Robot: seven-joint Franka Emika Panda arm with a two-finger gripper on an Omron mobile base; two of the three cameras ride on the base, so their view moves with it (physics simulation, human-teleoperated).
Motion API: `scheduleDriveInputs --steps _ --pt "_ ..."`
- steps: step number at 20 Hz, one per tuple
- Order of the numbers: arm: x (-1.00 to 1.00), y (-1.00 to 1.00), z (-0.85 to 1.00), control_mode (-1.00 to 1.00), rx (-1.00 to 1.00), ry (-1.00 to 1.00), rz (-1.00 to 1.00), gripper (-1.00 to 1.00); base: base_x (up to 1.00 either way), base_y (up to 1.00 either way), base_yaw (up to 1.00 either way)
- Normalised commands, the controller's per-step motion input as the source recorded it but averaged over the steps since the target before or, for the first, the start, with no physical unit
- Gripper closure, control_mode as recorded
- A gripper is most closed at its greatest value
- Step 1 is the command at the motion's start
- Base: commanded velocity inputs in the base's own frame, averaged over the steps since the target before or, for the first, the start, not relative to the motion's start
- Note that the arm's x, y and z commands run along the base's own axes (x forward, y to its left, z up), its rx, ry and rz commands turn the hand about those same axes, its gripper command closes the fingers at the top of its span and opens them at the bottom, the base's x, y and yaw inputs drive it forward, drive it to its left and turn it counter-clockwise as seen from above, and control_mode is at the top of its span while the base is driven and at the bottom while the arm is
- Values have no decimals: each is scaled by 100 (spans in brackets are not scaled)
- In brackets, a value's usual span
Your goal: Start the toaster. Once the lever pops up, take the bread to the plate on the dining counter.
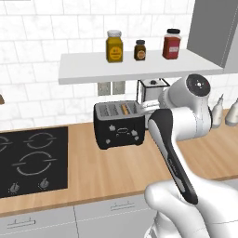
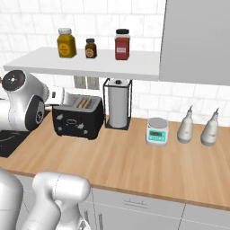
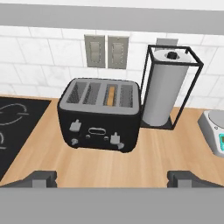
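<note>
- On the wooden counter [image 2: 134, 161], against the white-tiled wall, the black toaster [image 3: 100, 116] stands between the black cooktop [image 1: 32, 160] and a paper-towel roll in a black wire frame [image 3: 168, 89].
- No brand or wording can be read: the toaster's front carries only pale knobs and small markings, the jar labels on the shelf are blurred, and the display of the small kitchen scale [image 2: 157, 130] is too small to make out.
- The bread [image 3: 112, 95] sits upright in the third slot from the left in the hand view, its tan edge showing at the slot mouth.
- The arm bends at the elbow in front of the toaster; the gripper [image 3: 112, 178] hangs short of it, above the counter, facing its front, clear of it.
- Its finger tips stand far apart with nothing between them.
- A white shelf [image 2: 85, 65] above holds three jars: yellow, dark brown, red.
- Two pale bottles [image 2: 197, 126] stand right of the scale; two wall sockets sit behind the toaster.
</note>
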Motion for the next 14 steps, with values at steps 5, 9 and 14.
scheduleDriveInputs --steps 5,9,14 --pt "0 0 0 -100 0 0 0 -100 0 0 0" --pt "0 0 0 -100 0 0 0 -100 0 0 0" --pt "0 0 0 -100 0 0 0 -100 0 0 0"
